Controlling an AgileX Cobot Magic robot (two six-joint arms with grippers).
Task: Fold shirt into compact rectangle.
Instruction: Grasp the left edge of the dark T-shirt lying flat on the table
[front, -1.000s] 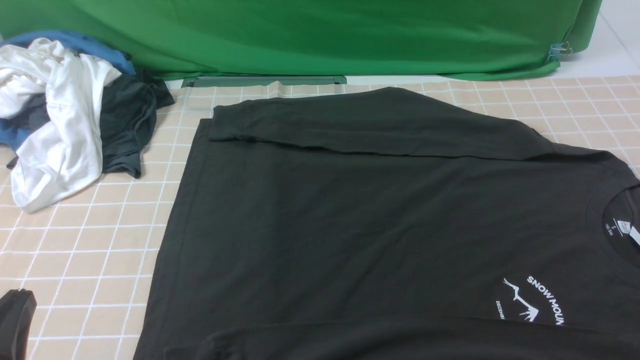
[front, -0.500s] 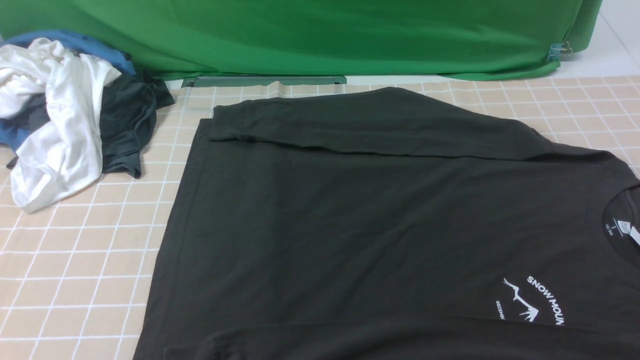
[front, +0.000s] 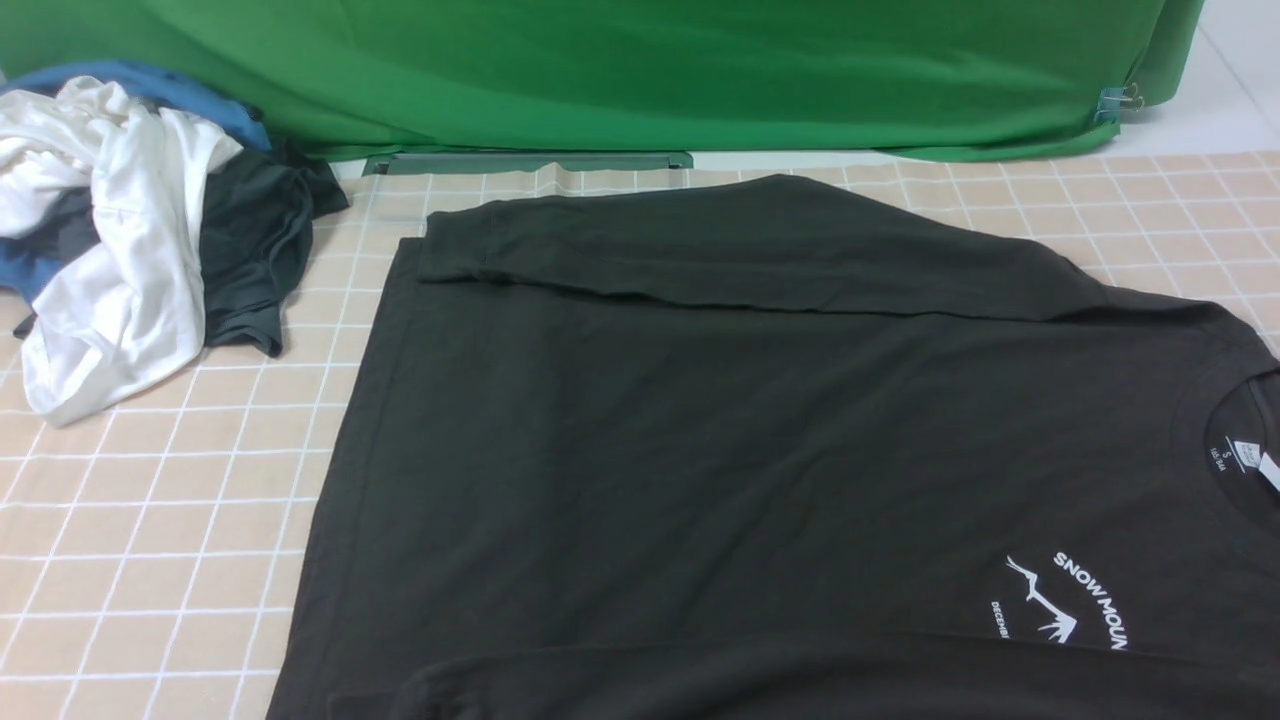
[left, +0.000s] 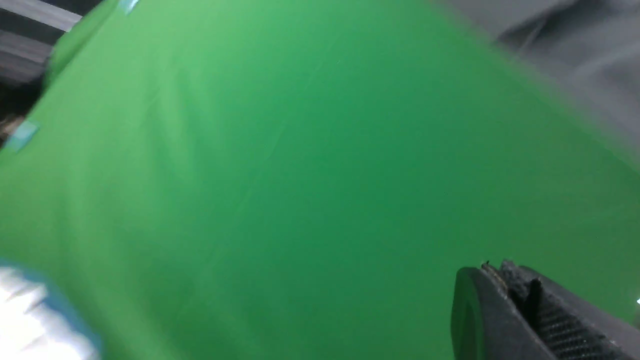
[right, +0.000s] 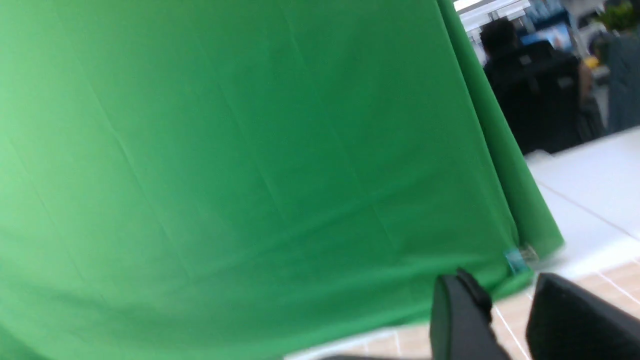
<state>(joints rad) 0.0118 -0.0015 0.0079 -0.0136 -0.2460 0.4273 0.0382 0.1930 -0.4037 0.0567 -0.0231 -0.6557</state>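
Left tool (left: 495, 272), pinched closed, has left front view; right tool (right: 502, 282) parted, empty; one shirt (front: 760, 440) spread out, other clothes piled at left.

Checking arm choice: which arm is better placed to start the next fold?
Probably right: the right claw is open and empty; the left claw is shut. Neither touches the shirt.

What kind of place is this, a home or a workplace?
Probably a recording corner in an office or lab. A green cloth backdrop hangs behind the beige checked tablecloth, a black long-sleeved shirt lies spread on it, and past the backdrop's edge a dark-haired person seems to sit near a blue screen.
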